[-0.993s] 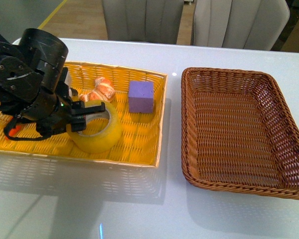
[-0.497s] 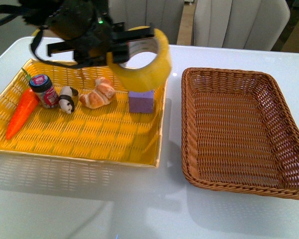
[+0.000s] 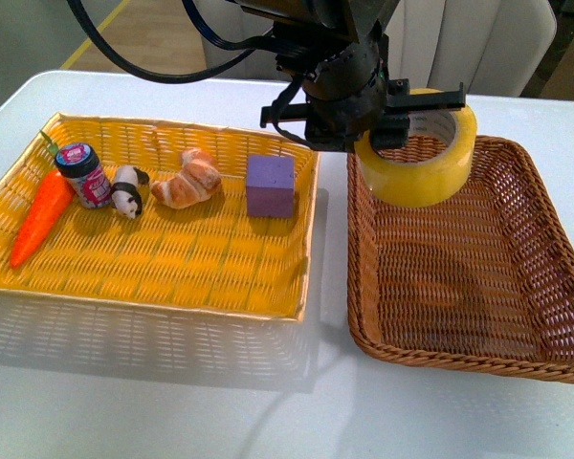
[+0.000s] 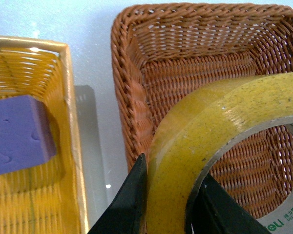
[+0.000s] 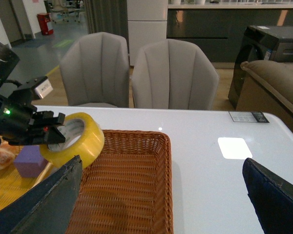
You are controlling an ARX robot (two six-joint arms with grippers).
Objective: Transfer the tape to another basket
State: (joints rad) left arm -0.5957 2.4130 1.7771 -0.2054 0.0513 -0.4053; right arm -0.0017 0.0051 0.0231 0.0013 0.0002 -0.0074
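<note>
Gripped through its wall by the left pincer (image 3: pixel 405 117): one finger inside the white core, the other outside, closed firmly on the tape (image 3: pixel 423 164). Carried in the air with the hole facing partly upward, above the far left corner of the brown basket (image 3: pixel 478 287), and clear of the weave as far as can be judged. Held high, most likely, so as to pass over the raised rim rather than catch on it. From the left wrist view, hanging just inside the basket's left wall. Probably far enough across for a release, though a little further right would guard against a roll back onto the rim.

Off to the right and spread wide, the right pincer (image 5: pixel 161 165), with nothing between its fingers.

Lying in the yellow tray (image 3: pixel 172 273): a purple block (image 3: pixel 271 185) near the far right corner, then a croissant (image 3: pixel 189 182), a panda figure (image 3: pixel 127 189), a small jar (image 3: pixel 84 174) and a carrot (image 3: pixel 40 216) toward the left. All well apart from the tape and out of its way. Bare weave below the roll, no obstacle there. Only a strip of white surface (image 3: pixel 172 382) between tray and basket, and grey chairs (image 5: pixel 173 73) beyond the far edge.
</note>
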